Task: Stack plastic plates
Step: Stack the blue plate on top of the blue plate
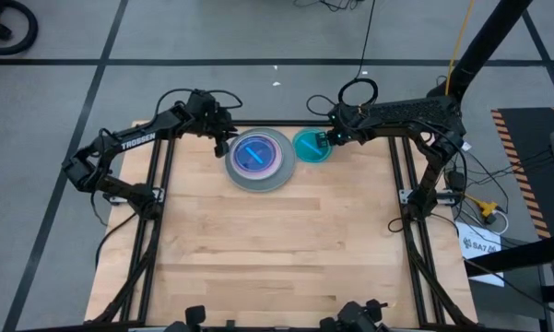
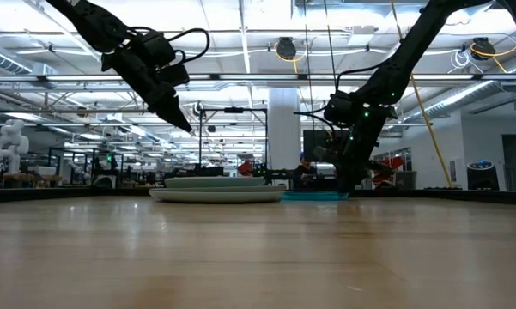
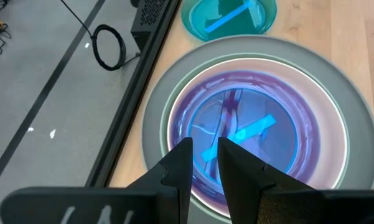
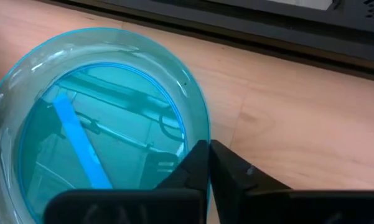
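Note:
A stack of plates sits near the table's far edge. A large grey plate is at the bottom, with mint green and white rims inside it, and the top looks blue-purple. A small teal-blue plate lies flat on the table just right of the stack. My left gripper hangs above the stack's left edge, raised clear, holding nothing, with its fingers a narrow gap apart. My right gripper is down at the teal plate's right side. My right gripper pinches the teal-blue plate's raised rim on the side toward the table's right. One finger is over the plate's inside and the other outside it. The fingers come from above, slanting in from the right. The plate's base rests on the table.
The black frame rail runs along the table's far edge right behind the plates, and beyond it are grey floor and a coiled cable. Bare wood stretches toward the near edge. More frame bars run down both sides of the table.

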Available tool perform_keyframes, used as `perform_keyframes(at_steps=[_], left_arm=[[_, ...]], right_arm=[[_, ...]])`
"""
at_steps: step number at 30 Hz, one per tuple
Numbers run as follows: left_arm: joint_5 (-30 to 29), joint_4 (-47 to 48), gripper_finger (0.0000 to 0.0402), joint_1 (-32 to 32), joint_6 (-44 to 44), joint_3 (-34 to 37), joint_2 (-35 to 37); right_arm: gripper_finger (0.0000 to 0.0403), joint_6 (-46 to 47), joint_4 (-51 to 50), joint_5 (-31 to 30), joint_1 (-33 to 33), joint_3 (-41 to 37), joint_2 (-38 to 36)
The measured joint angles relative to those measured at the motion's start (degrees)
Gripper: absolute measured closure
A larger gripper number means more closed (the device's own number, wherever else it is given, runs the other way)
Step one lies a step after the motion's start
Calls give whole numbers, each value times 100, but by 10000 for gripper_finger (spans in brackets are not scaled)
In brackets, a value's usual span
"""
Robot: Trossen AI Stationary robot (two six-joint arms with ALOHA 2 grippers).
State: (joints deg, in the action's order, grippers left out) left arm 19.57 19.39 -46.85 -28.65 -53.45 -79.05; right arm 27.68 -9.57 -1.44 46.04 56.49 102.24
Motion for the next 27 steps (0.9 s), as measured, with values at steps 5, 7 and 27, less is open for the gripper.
perform_keyframes(at_steps=[5, 7, 27], left_arm=[[0, 3, 319, 0, 10, 0, 0], [0, 3, 319, 0, 12, 0, 0], [0, 7, 319, 0, 29, 0, 0]], right_arm=[[395, -8, -11, 5, 2, 0, -58], [395, -56, -19, 7, 4, -2, -137], [402, -396, -326, 23, 9, -2, -1486]])
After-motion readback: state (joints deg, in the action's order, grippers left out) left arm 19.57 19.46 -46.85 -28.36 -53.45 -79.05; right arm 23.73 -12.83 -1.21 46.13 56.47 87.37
